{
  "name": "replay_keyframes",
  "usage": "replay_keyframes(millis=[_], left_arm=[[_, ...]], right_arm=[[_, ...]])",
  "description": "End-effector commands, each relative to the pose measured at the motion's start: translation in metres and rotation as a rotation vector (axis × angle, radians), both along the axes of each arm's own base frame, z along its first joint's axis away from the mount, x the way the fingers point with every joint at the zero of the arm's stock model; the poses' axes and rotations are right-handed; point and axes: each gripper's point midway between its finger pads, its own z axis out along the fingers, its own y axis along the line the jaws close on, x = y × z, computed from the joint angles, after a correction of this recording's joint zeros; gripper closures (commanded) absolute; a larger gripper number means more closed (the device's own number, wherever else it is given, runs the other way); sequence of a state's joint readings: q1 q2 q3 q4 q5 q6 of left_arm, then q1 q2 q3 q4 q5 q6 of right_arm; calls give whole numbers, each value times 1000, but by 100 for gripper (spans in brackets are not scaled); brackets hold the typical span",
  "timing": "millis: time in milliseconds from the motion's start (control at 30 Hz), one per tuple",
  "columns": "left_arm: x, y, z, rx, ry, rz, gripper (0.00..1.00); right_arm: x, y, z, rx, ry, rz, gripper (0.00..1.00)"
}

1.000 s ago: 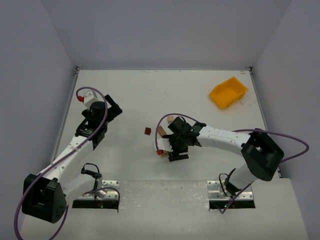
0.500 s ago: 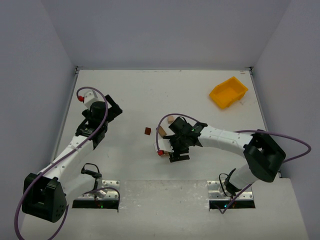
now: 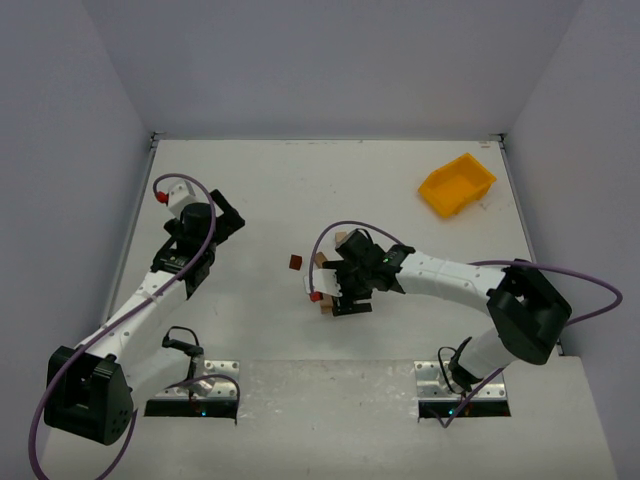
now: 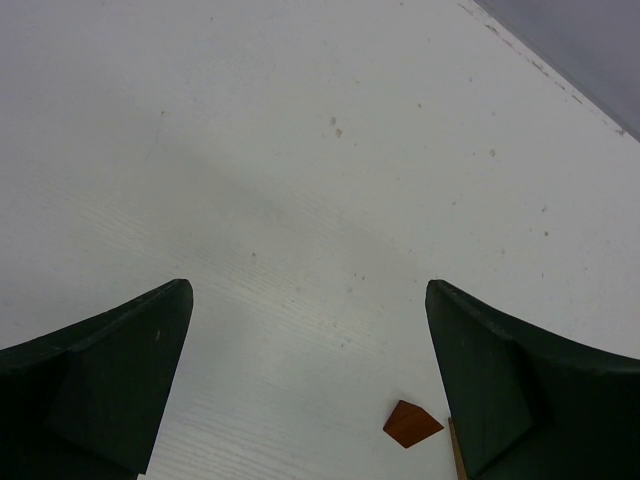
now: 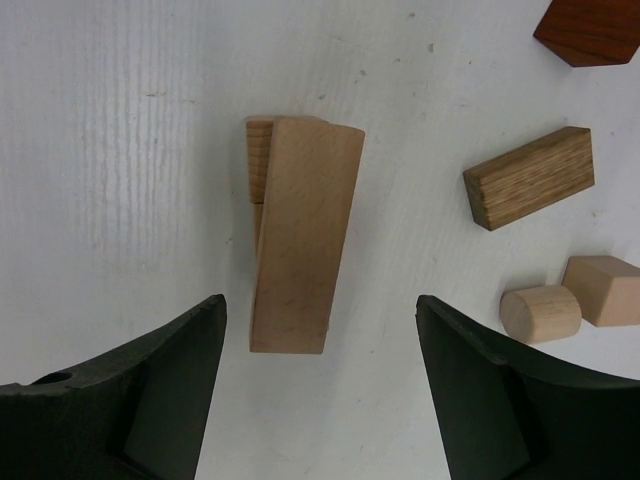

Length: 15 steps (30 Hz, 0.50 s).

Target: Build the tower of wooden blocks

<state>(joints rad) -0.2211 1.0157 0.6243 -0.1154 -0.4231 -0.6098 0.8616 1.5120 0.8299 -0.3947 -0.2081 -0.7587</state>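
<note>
bright even light, soft shadows; wrist views perhaps slightly blurred.

The top external camera is fixed high behind the near edge of the surface (image 3: 300, 190). It looks down and forward from far off and takes in the whole surface. The left wrist camera looks obliquely down past the left pincer (image 4: 308, 290) at mostly bare surface, at moderate range. The right wrist camera looks straight down between the fingers of the right pincer (image 5: 320, 305), very close to the pale wooden blocks (image 5: 295, 235). The reddish-brown block (image 3: 295, 262) appears in all three views: mid-surface from above, at the bottom of the left wrist view, and at the top right corner of the right wrist view.
</note>
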Motion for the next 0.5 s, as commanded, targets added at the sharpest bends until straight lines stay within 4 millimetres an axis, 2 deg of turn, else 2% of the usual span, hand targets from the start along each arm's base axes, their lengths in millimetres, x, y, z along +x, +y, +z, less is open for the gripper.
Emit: replay_keyframes(millis=[0, 467], left_arm=[[6, 1, 16, -6, -59, 5, 0], [5, 2, 15, -5, -56, 7, 0]], right_arm=[[12, 11, 10, 42, -52, -18, 23], [16, 7, 6, 23, -80, -14, 23]])
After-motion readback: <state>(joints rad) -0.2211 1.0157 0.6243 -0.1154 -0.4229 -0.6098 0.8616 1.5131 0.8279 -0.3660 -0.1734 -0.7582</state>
